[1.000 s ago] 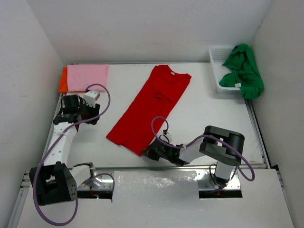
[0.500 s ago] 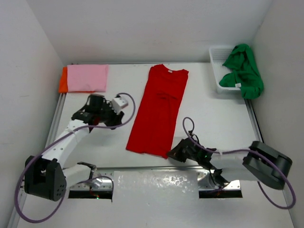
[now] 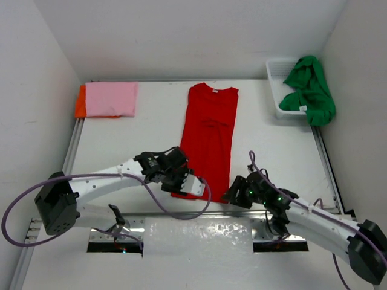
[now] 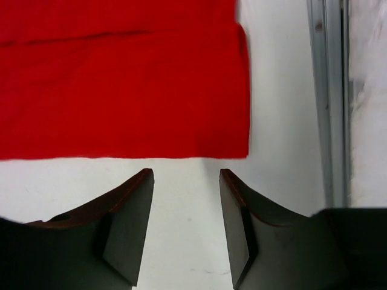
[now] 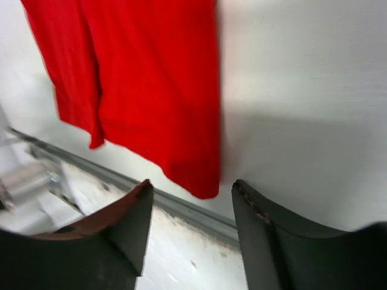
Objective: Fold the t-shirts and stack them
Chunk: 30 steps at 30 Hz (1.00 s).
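Since a second earlier, your red t-shirt (image 3: 208,133) had swung straight and lay flat mid-table. The right gripper (image 5: 190,184) had let go, its jaws apart at the near hem corner. Your left gripper (image 4: 186,175) stood spread and empty beside the other near corner. The pink t-shirt (image 3: 112,98) lay folded far left.

- Top view: bright, even light from above. Shadows on the table (image 3: 266,139) are soft and faint.
- Left wrist view: sharp. The red shirt (image 4: 121,78), ahead of the left gripper (image 4: 186,173), is oversaturated and its folds are barely readable. The gripper body is underexposed.
- Right wrist view: blurred throughout. A grey shadow lies ahead of the right gripper (image 5: 192,182), beside the shirt edge.
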### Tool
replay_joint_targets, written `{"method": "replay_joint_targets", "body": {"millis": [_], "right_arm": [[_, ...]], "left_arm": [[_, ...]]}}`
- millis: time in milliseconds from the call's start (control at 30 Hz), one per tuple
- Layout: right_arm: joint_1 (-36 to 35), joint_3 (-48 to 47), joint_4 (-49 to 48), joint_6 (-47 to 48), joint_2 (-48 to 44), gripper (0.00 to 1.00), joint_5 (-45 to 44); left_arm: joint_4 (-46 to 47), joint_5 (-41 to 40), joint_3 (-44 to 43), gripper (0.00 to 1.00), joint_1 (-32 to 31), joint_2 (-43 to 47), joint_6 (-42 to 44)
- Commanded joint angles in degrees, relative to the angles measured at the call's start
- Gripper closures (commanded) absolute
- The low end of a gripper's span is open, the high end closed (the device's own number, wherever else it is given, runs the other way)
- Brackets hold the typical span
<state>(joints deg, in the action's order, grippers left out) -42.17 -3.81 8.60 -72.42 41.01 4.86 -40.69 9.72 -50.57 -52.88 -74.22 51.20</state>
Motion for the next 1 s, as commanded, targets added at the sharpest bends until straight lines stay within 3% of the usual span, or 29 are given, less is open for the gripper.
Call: {"method": "replay_joint_targets", "body": {"millis": [0,100,333,467,667,767,867,967], "right_arm": [[0.1,0.0,14.4,12.2,4.9,0.42,1.0],[1.4,-5.8,17.7,15.2,6.0,0.40,1.6],[2.5,-8.9,11.1,14.1,10.9,0.45,3.0],[2.6,-9.0,4.9,11.9,16.9,0.48,4.5],[2.7,-8.1,-1.4,10.0,21.5,0.59,4.9],[2.9,-7.4,-3.5,9.1,23.0,0.74,4.1],[4.8,-7.6,-3.3,8.9,22.7,0.86,3.2],[6.6,-8.4,-2.5,9.2,21.6,0.99,2.9]], "left_arm": [[-4.1,-3.7,3.8,0.54,-0.7,3.6,17.6],[-0.3,-4.7,9.3,0.52,-0.8,5.1,28.1],[7.1,-0.7,11.8,0.49,-2.6,-0.6,36.8],[11.9,-0.2,16.6,0.49,-2.9,-2.2,39.7],[16.0,3.7,16.2,0.50,-3.5,-5.0,36.3],[17.7,5.3,16.3,0.57,-4.1,-5.9,34.1],[18.3,7.2,16.1,0.82,-4.2,-6.4,32.0],[18.9,7.3,15.3,1.00,-4.2,-6.4,28.7]]}}
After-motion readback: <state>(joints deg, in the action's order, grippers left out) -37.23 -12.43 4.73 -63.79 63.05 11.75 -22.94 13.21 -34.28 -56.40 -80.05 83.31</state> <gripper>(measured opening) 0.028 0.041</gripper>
